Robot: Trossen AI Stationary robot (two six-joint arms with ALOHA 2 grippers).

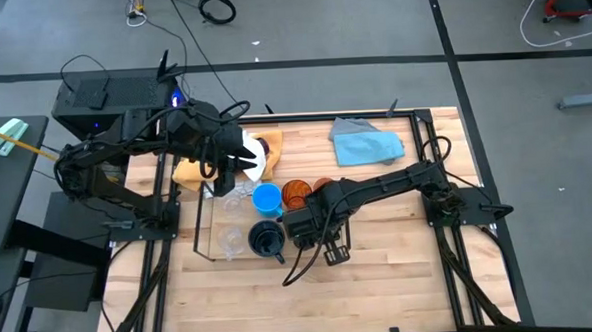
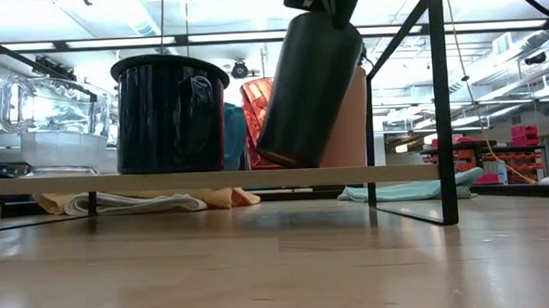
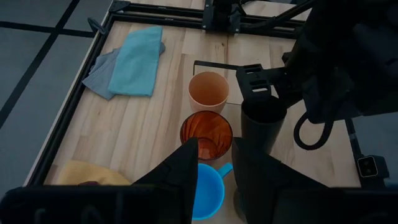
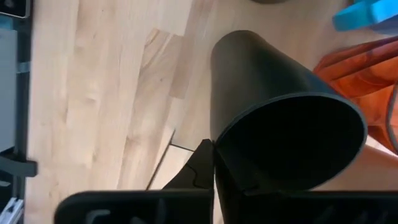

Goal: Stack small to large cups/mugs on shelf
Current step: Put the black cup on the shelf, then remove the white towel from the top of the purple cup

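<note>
The right hand (image 1: 301, 226) was clamped on the rim of a black cup (image 3: 261, 121), holding it tilted with its base just above the shelf (image 2: 257, 177). One finger showed inside the mouth in the right wrist view, the cup wall pinched against it. Right beside that hand stood the amber-orange tumbler (image 3: 206, 134) and the small orange cup (image 3: 208, 91), both upright on the shelf. The light-blue mug (image 1: 266, 198) sat just past the tumbler, and the navy mug (image 2: 171, 112) stood close on the hand's other side, with clear cups (image 1: 231, 238) beyond it.

The left hand (image 1: 243, 153) hung above the far edge of the shelf, its fingers (image 3: 180, 171) parted and holding nothing; the light-blue mug lay just below and ahead of them. A yellow cloth (image 1: 189, 173) lay under that arm, and a blue cloth (image 1: 365, 141) rested on the wooden surface (image 1: 381, 272), well apart from either hand.
</note>
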